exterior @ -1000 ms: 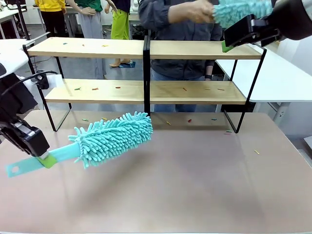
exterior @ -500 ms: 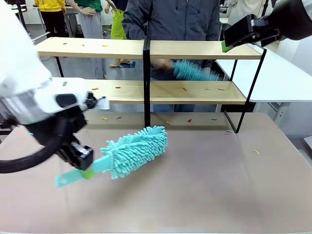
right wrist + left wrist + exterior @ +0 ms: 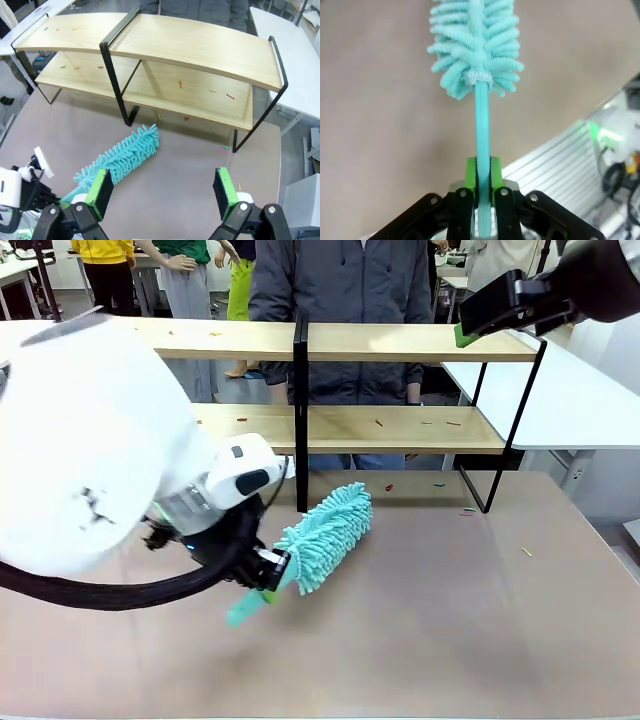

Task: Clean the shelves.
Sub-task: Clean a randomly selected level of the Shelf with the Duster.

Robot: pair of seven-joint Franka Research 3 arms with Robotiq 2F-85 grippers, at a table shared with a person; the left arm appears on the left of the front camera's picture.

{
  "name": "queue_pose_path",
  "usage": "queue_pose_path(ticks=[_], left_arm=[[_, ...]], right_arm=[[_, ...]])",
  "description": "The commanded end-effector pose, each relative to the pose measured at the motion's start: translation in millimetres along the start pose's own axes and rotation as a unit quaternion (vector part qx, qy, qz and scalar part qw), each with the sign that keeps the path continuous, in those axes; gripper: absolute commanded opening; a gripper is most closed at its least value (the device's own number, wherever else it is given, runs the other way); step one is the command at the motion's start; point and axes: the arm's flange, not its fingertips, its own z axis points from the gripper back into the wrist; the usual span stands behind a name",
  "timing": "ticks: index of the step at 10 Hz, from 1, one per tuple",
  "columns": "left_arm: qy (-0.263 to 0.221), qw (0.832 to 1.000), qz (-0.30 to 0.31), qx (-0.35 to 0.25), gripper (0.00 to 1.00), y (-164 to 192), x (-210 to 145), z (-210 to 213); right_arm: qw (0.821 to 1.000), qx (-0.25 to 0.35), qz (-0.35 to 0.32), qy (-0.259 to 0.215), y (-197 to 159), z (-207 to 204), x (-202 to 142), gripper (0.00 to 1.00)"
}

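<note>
Left gripper [image 3: 481, 172], jaws clamped on teal duster [image 3: 325, 535] handle, head by worktop's [image 3: 450, 620] far edge, before shelves [image 3: 400, 342], right gripper [image 3: 162, 192] aloft, jaws open

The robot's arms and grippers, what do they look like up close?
The left arm is a bulky, rounded, glossy white shell, with a thick black cable looping beneath it. Its left gripper is black, with silver screws and two bright green pads. The right gripper matches: black linkage fingers tipped with flat green pads.
</note>
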Motion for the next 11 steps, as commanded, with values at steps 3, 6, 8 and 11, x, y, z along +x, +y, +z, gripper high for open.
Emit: queue_pose_path(ticks=[3, 6, 8, 11], left_arm=[[-0.069, 0.994, 0.082, 0.034, 0.13, -11.2, 47.1, -32.4], [-0.075, 0.988, 0.117, 0.060, 0.13, -10.8, 73.2, -49.1], [-0.078, 0.986, 0.133, 0.065, 0.13, -10.9, 96.7, -60.7], [-0.070, 0.985, 0.139, 0.071, 0.13, -12.6, 125.4, -80.3]], right_arm=[[1.000, 0.002, -0.003, 0.000, -0.6, -0.4, -0.5, 1.00], [1.000, 0.002, -0.003, 0.000, -0.6, -0.4, -0.5, 1.00], [1.000, 0.002, -0.003, 0.000, -0.6, -0.4, -0.5, 1.00], [1.000, 0.002, -0.003, 0.000, -0.6, -0.4, -0.5, 1.00]])
